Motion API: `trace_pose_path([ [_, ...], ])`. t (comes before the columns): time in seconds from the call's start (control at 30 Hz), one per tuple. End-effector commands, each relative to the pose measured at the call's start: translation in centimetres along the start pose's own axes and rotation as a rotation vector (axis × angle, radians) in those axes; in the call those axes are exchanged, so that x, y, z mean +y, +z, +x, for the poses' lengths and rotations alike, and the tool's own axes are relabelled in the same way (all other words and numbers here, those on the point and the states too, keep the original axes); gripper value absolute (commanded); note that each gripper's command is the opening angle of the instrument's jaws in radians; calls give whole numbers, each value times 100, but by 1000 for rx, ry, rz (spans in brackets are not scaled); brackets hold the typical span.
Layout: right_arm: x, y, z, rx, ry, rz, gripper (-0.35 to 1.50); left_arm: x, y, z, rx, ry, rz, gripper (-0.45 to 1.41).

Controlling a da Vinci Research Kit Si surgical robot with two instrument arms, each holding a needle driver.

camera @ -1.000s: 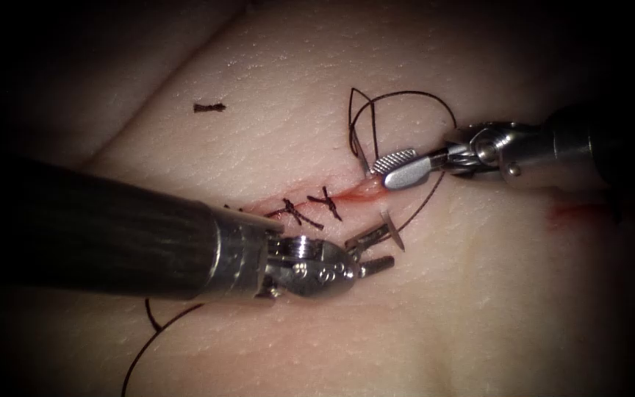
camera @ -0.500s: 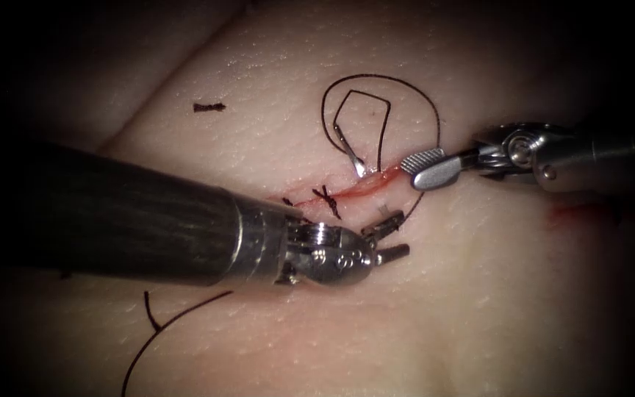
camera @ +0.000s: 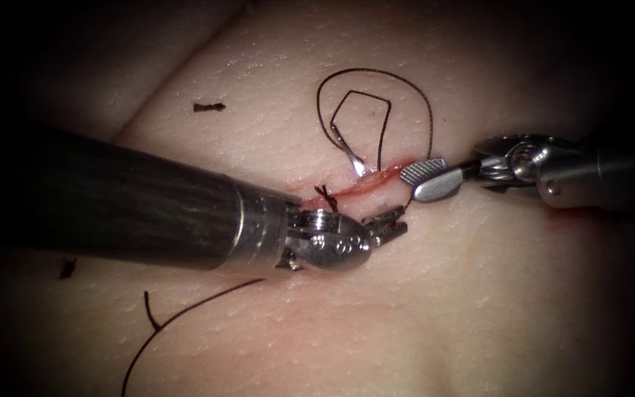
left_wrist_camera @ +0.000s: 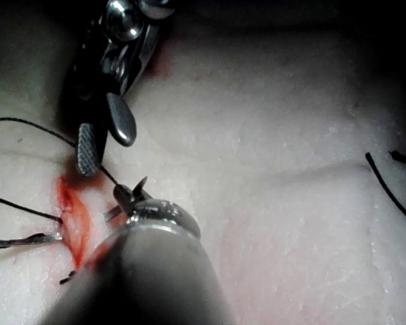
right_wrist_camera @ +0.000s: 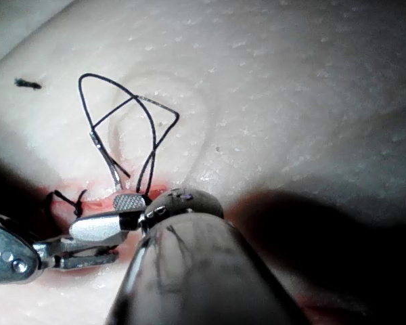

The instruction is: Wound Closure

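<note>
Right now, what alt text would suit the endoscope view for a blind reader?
A curved needle sticks into the tissue at the cut, dark thread looped behind it. The right pincer is open and empty at the cut's right end; the left pincer lies beside the cut.

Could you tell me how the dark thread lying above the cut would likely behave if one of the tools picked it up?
Probably floppy: the thread lies in loose curls on the tissue. Likely very light, being so thin beside the right tool. It may slip from smooth jaws.

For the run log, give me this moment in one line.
left tool: shut on needle tip | right tool: open, empty | needle: in tissue, tail out | thread: looped beyond cut
</note>
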State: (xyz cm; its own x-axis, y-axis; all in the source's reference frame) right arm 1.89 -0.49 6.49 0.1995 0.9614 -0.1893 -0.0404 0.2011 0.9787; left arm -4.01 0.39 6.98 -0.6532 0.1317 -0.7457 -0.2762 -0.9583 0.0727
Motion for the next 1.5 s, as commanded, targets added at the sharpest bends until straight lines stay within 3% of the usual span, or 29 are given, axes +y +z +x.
trace_pose_path([
  [0.03,4,6,-5,-1,0,4,130,5,6,-1,5,1,-5,-13],
  [0.2,3,-2,-9,6,0,8,130,2,6,-2,82,-52,-35,-45],
  [0.33,2,-9,-11,2,-1,7,128,6,3,1,149,-141,-89,-45],
  [0.47,1,-13,-14,4,-1,12,126,21,-6,18,278,-318,-241,-45],
  [0.63,0,-12,-15,4,-1,13,125,21,-16,38,372,-447,-343,-45],
  [1.03,1,-14,-29,-1,-14,15,121,13,-56,62,400,-708,-490,-45],
  [1.37,0,-22,-32,-1,-15,25,121,31,-87,86,462,-771,-620,-45],
  [1.47,-1,-25,-34,2,-14,30,110,34,-95,92,477,-729,-615,-45],
  [1.5,-3,-28,-36,2,-79,30,89,37,-103,98,480,-655,-551,-45],
])
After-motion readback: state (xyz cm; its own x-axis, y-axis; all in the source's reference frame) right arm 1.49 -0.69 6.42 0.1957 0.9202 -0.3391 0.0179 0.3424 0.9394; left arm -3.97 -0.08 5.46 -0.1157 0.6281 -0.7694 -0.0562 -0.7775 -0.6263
